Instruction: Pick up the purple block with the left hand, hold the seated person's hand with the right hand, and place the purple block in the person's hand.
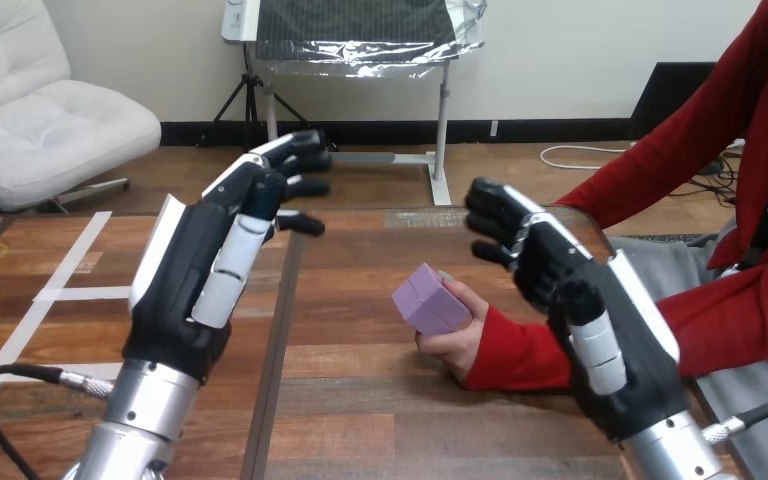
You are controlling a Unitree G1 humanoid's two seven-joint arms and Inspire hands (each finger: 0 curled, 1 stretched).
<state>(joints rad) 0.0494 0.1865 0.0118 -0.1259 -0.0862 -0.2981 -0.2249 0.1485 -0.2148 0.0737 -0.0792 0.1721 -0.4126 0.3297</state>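
A purple block [428, 299] rests in the person's hand [455, 335], which lies palm-up on the wooden table [360, 400] near its middle, the red sleeve running off to the right. My left hand [222, 262] is raised at the left, open, fingers bent at the knuckles and pointing right, well apart from the block. My right hand [560, 285] hovers at the right above the person's red sleeve, open with relaxed fingers, close to the person's hand but not curled round it. I cannot tell whether it touches the sleeve.
The person sits at the table's right side, with a red-sleeved arm [720, 310] reaching in over the table edge. White tape strips [70, 270] mark the tabletop at the left. A dark seam [275, 350] runs down the table.
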